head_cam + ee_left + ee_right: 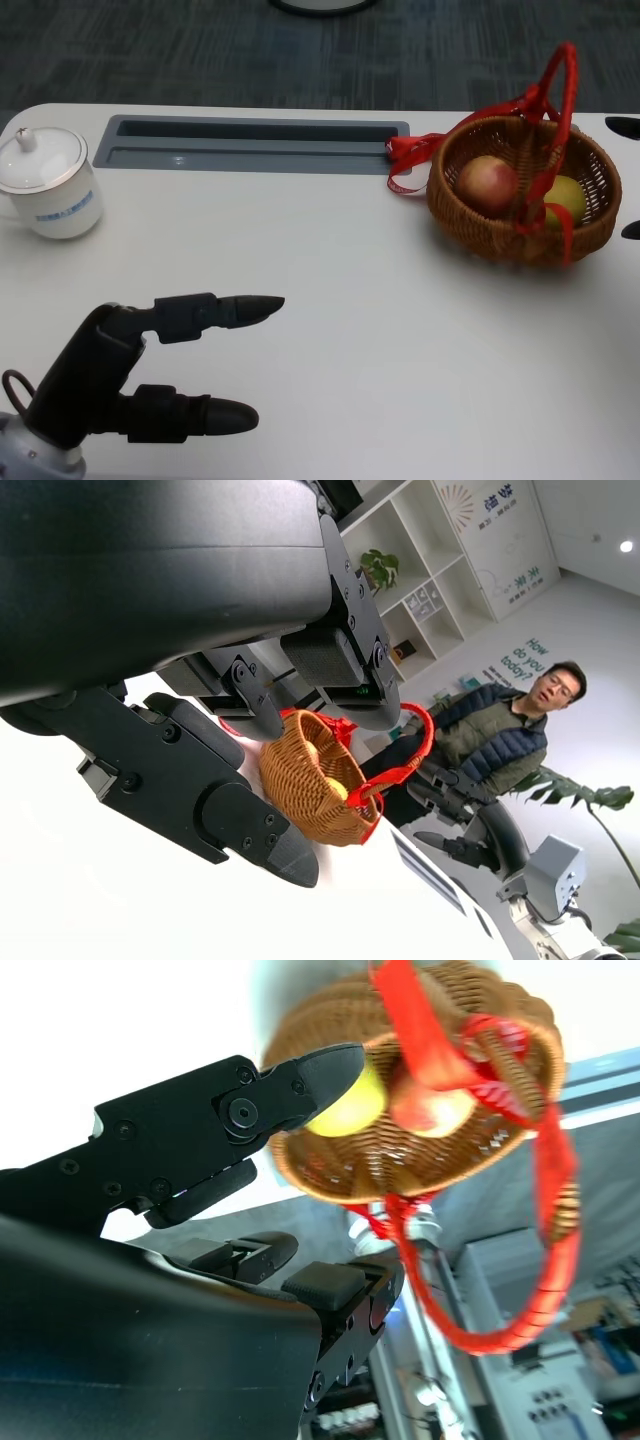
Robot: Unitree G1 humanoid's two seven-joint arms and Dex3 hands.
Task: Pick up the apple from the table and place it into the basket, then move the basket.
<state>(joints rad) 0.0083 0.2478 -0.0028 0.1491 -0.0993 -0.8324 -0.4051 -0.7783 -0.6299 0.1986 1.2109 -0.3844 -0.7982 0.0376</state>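
Note:
The red-and-yellow apple (487, 182) lies inside the wicker basket (470, 225) at the right of the table, beside a yellow fruit (566, 195). The basket's red ribbon-wrapped handle (566, 90) stands upright. My right hand (626, 127) shows only as black fingertips at the picture's right edge, just beside the basket. In the right wrist view, its fingers (310, 1070) are spread close to the basket (400, 1175) and hold nothing. My left hand (130, 370) hovers low at the front left, fingers apart and empty, far from the basket.
A white lidded cup (47, 182) stands at the far left. A grey recessed slot (250, 143) runs along the table's back. Loose red ribbon (410, 160) trails from the basket's left side. A person (500, 740) stands beyond the table.

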